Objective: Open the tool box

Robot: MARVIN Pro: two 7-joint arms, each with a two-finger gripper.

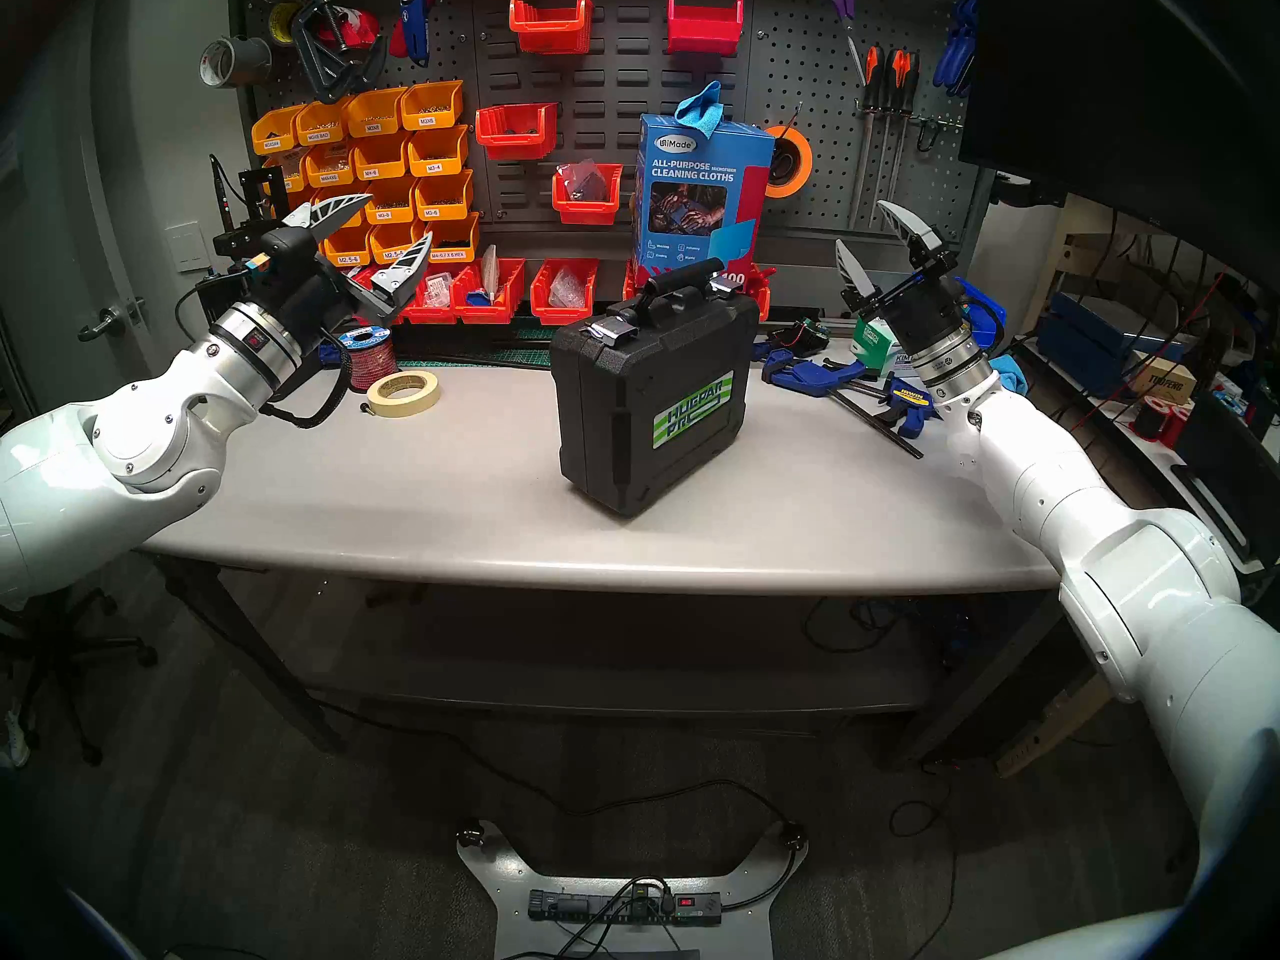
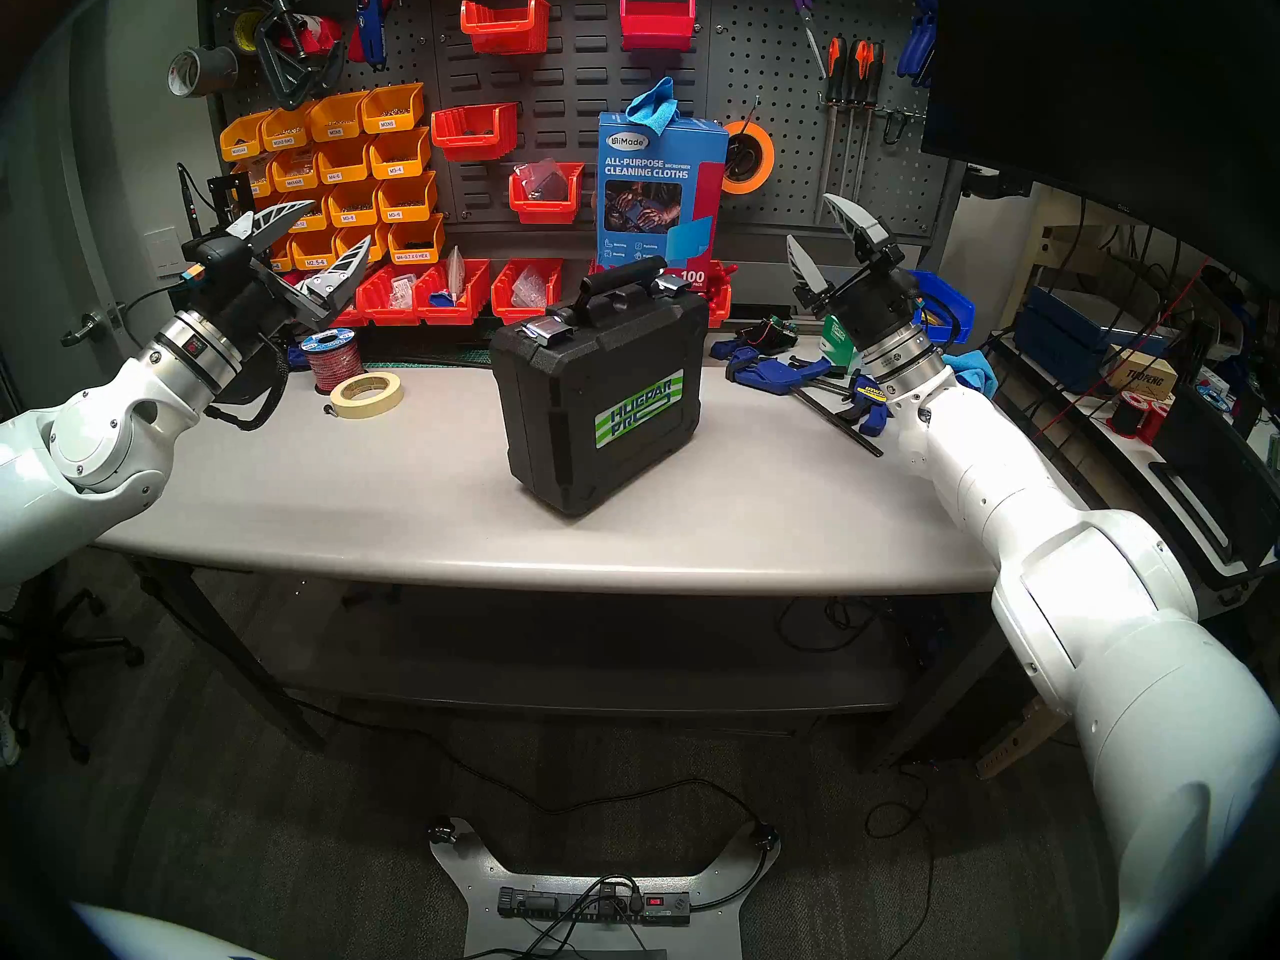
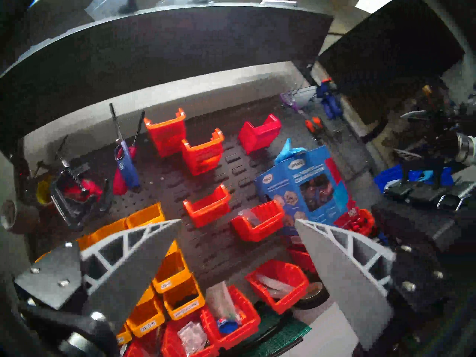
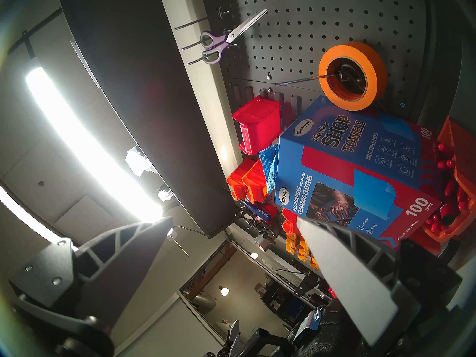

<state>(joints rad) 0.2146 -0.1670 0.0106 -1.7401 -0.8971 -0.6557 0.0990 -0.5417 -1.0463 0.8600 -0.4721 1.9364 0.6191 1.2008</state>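
Tool box (image 1: 654, 397) is standing upright mid-worktop (image 1: 415, 494), latches fastened. Left claw (image 1: 377, 235) and right claw (image 1: 876, 245) are hovering either side, well apart from it, both gaping wide, gripping nothing.

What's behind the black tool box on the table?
Behind the tool box stands the blue cleaning-cloths box, its lower part hidden by the handle. Red bins sit alongside.
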